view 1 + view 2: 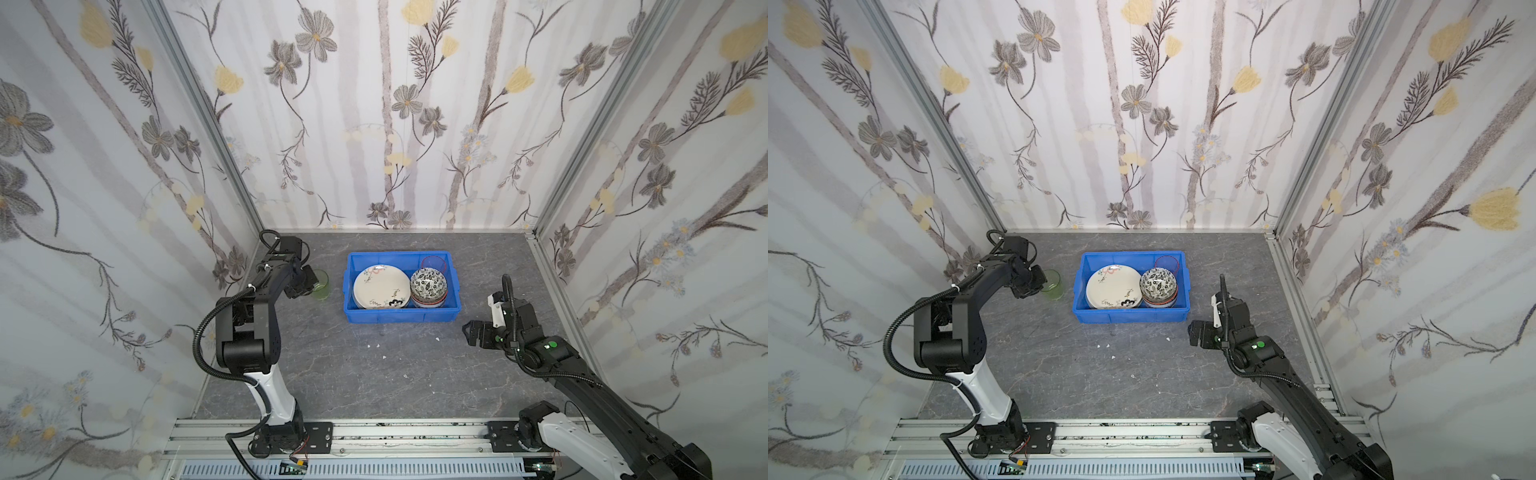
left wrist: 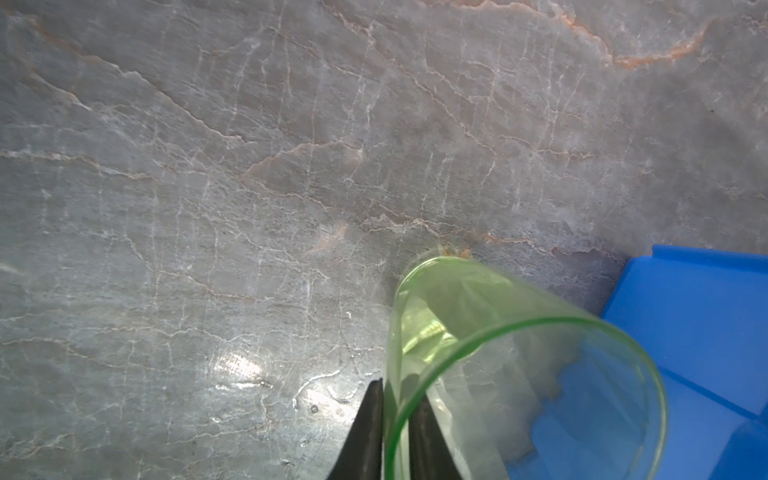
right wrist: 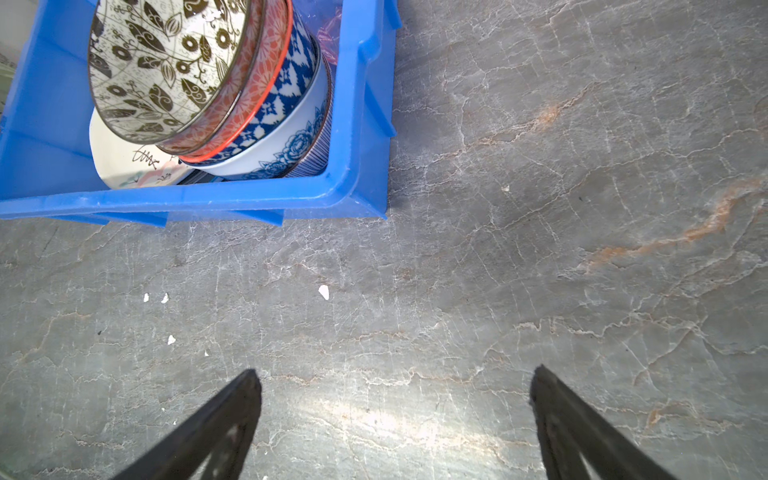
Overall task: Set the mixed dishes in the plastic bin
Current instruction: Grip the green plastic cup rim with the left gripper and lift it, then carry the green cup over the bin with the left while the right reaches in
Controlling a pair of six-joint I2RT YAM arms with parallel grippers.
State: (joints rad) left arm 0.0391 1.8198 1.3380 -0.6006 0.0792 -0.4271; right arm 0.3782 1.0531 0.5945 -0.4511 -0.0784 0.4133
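Note:
A translucent green tumbler [image 1: 321,284] [image 1: 1054,284] stands upright on the grey table, left of the blue plastic bin [image 1: 401,318] [image 1: 1129,318]. My left gripper [image 1: 309,283] [image 2: 398,392] is shut on the tumbler's [image 2: 498,374] wall at the rim, with one finger inside and one outside. In the bin lie a cream plate [image 1: 380,286], a stack of patterned bowls [image 1: 428,284] [image 3: 166,70] and a pink tumbler [image 1: 434,262] in the far right corner. My right gripper [image 1: 471,332] [image 3: 395,386] hangs open and empty over the table, right of the bin's [image 3: 208,199] near corner.
Small white flecks [image 1: 376,345] [image 3: 323,291] lie on the table in front of the bin. Flower-patterned walls close in the left, back and right sides. A metal rail [image 1: 395,432] carrying both arm bases runs along the front edge.

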